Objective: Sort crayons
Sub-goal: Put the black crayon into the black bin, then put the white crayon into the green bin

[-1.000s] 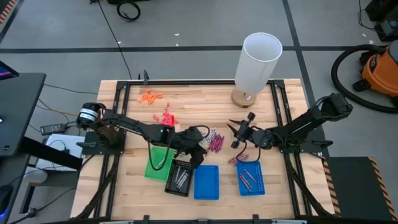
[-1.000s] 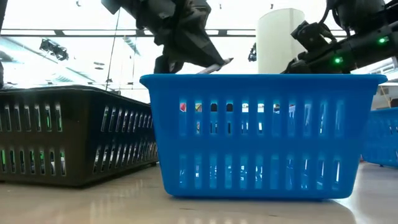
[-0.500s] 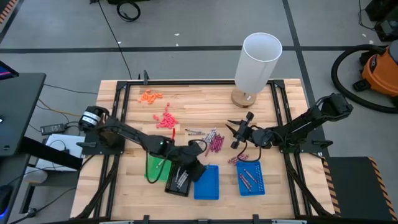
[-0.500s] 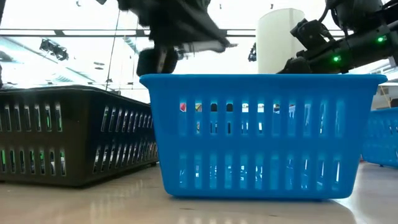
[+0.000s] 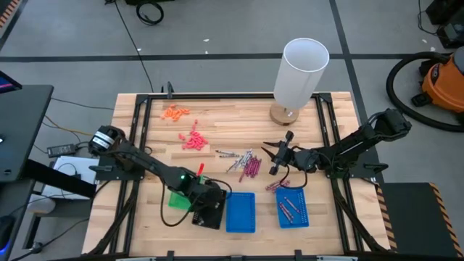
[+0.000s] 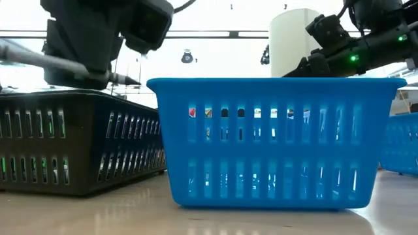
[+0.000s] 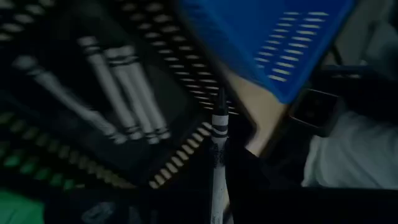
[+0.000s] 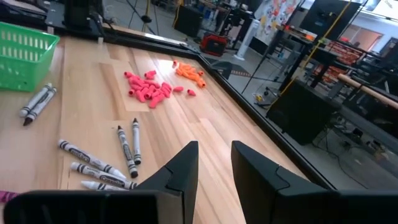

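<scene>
My left gripper hangs over the black tray, shut on a silvery-grey crayon. Several grey crayons lie in that tray. On the table's middle lie loose grey crayons and maroon crayons. More maroon crayons lie in the right blue tray. A second blue tray stands beside the black one, and a green tray on its other side. My right gripper hovers open beside the loose crayons, touching nothing. My left gripper pinches the grey crayon between its two fingers, which lie along it. The wrapped part sits between the fingers, and the dark tip sticks out ahead of them. The crayon is lifted clear, slanting down over the black tray's rim.
A tall white cylinder stands at the table's far edge. Pink bits and orange bits lie at the far left. A dark frame runs around the tabletop.
My left gripper has carried the grey crayon from beside the loose pile toward the table's near edge and a little left. It now hangs over the black tray. It has turned and sunk slightly on the way, staying shut. The right arm has kept still.
</scene>
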Robot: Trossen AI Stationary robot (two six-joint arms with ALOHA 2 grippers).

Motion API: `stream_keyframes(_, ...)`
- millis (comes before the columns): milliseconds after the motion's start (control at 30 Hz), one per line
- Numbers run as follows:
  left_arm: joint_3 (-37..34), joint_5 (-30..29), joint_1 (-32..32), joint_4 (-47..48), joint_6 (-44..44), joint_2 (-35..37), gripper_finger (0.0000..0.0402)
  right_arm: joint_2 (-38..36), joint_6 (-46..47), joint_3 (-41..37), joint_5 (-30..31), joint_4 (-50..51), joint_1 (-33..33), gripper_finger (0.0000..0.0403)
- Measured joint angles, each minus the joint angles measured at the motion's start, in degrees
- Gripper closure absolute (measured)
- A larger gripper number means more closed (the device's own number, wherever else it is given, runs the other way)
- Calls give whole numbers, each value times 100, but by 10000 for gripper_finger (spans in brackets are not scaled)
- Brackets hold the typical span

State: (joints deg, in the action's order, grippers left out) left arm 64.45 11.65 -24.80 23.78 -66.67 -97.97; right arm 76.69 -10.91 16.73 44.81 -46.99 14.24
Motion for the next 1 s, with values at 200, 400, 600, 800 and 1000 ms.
stream_keyframes(200,0,-479,126,688,-210,0,374,0,1,0,-41,-8,0,298)
stream_keyframes(400,0,-512,224,772,-183,-31,371,0,-68,0,-63,-21,-2,298)
stream_keyframes(600,0,-646,219,788,-219,-31,336,0,-79,0,-102,-30,0,298)
stream_keyframes(800,0,-661,219,781,-246,-31,292,0,-66,0,-152,-30,0,298)
stream_keyframes(1000,57,-655,424,808,484,25,262,0,-88,0,-166,-69,0,298)
